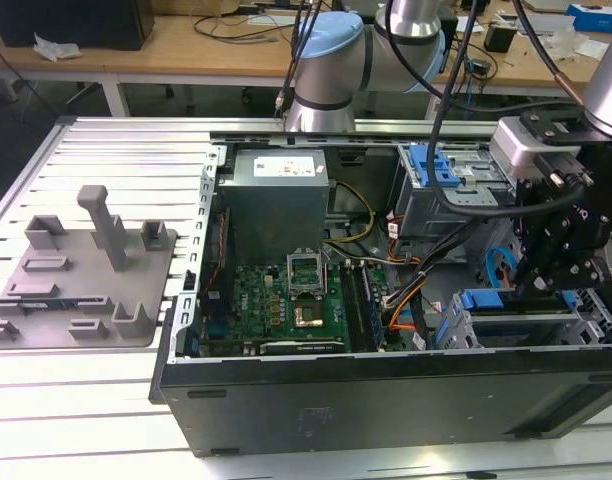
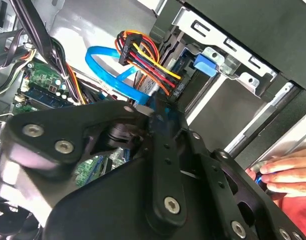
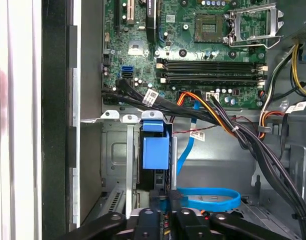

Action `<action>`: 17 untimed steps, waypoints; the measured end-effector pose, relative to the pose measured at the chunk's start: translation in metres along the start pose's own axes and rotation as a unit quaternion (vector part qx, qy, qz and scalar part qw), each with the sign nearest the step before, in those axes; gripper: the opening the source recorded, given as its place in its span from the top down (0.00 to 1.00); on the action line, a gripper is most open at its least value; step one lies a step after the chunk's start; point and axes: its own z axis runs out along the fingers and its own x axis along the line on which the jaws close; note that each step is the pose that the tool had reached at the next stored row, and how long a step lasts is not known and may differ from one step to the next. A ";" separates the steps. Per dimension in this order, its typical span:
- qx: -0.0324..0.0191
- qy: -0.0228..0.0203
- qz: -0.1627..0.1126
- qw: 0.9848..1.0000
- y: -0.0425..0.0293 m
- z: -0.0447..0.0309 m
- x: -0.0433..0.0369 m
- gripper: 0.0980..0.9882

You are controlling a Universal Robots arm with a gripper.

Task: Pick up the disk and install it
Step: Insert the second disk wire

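computer case on table, open side up | fixture plate at exterior view's left of case | disk in drive cage at case's near right corner | gripper over disk

- Open computer case lying on the bench, motherboard exposed.
- Grey power supply at the case's far side.
- Grey fixture plate beside the case.

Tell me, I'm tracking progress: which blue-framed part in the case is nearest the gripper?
The disk in the bay nearest the exterior camera, directly by the gripper; the other blue bracket sits farther back.
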 end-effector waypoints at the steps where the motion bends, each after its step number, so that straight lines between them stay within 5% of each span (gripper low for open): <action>1: 0.000 0.000 0.000 1.000 0.0000 -0.0001 0.0000 0.85; 2: 0.000 0.000 0.000 1.000 0.0000 -0.0008 0.0001 0.78; 7: 0.000 0.001 0.000 1.000 0.0004 -0.0138 -0.0011 0.78; 17: 0.001 0.031 0.000 1.000 0.0116 -0.0383 -0.0140 0.79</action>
